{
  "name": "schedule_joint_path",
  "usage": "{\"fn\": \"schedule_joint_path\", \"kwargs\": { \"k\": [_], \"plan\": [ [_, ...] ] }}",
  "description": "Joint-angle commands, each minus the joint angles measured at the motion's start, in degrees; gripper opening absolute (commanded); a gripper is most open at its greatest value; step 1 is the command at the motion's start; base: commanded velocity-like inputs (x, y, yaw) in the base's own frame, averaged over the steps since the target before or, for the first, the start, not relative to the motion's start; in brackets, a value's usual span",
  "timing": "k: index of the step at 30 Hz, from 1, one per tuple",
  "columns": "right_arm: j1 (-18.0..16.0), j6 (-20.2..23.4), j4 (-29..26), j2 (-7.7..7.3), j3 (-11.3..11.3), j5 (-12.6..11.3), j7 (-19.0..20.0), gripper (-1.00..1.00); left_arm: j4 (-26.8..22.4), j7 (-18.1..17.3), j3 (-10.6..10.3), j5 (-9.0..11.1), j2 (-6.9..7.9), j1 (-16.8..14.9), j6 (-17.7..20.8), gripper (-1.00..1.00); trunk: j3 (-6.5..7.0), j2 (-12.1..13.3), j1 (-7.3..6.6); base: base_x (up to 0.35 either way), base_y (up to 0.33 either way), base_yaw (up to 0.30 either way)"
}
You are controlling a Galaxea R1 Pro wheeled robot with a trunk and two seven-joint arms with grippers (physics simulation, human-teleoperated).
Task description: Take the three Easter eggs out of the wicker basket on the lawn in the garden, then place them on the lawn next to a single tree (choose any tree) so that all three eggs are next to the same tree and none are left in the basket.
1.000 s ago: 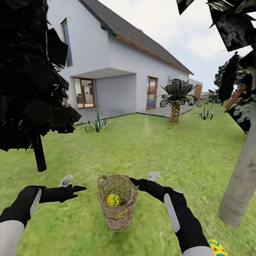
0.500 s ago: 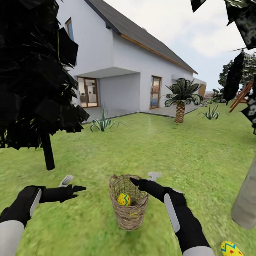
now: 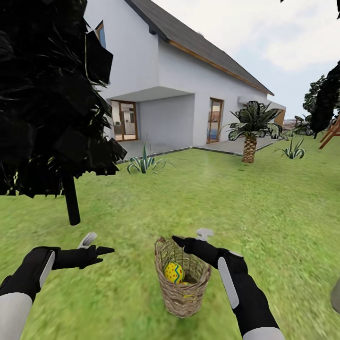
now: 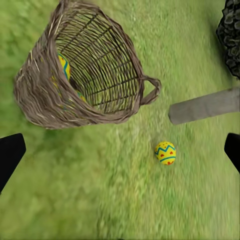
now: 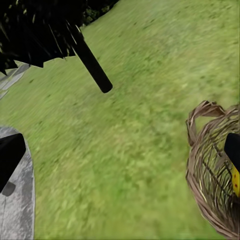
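The wicker basket (image 3: 182,283) stands upright on the lawn (image 3: 245,208) just ahead of me. Two Easter eggs lie inside it, one just a bit of yellow beneath the other. My right gripper (image 3: 191,237) hovers open at the basket's rim. My left gripper (image 3: 97,244) is open and well to the basket's left. In the left wrist view the basket (image 4: 85,75) holds two eggs (image 4: 64,67), and another Easter egg (image 4: 165,152) lies on the grass near the tree's pale grey trunk (image 4: 205,106). The right wrist view catches the basket's side (image 5: 215,170).
A black-trunked, all-black tree (image 3: 72,205) stands at the left, its trunk (image 5: 93,65) also in the right wrist view. Beyond are a white house (image 3: 165,80), a short palm (image 3: 249,148) and spiky plants (image 3: 146,163). A sliver of grey trunk (image 3: 336,295) sits at the right edge.
The camera has swung left: the basket sits further right in the picture, and the grey trunk and the egg on the grass have slid off to the right. Both arms look unchanged.
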Motion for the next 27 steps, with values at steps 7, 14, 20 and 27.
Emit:
{"fn": "schedule_joint_path", "kwargs": {
  "k": [7, 14, 20, 27],
  "plan": [
    [-0.04, 0.76, 0.47, 0.06, -0.16, -0.58, -5.86, 1.00, -0.01, -0.35, 0.15, -0.27, -0.02, -0.05, 0.36, 1.00, -0.07, -0.03, 0.01, 0.140, 0.000, 0.000],
    [-0.03, -1.15, 0.65, 0.06, -0.11, -2.71, -25.34, 1.00, -0.01, -0.35, 0.20, -0.27, 0.10, -0.05, 0.35, 1.00, -0.07, -0.03, 0.01, 0.064, 0.000, 0.000],
    [-0.03, -8.28, 1.08, 0.06, 0.23, -8.27, -32.39, 1.00, -0.01, -0.35, 0.24, -0.27, 0.15, -0.05, 0.35, 1.00, -0.07, -0.03, 0.01, 0.006, 0.000, 0.000],
    [-0.04, -8.48, 1.25, 0.06, 3.29, -10.68, -33.92, 1.00, -0.01, -0.37, 0.24, -0.27, 0.15, -0.05, 0.35, 1.00, -0.07, -0.03, 0.01, 0.000, 0.000, 0.000]
  ]
}}
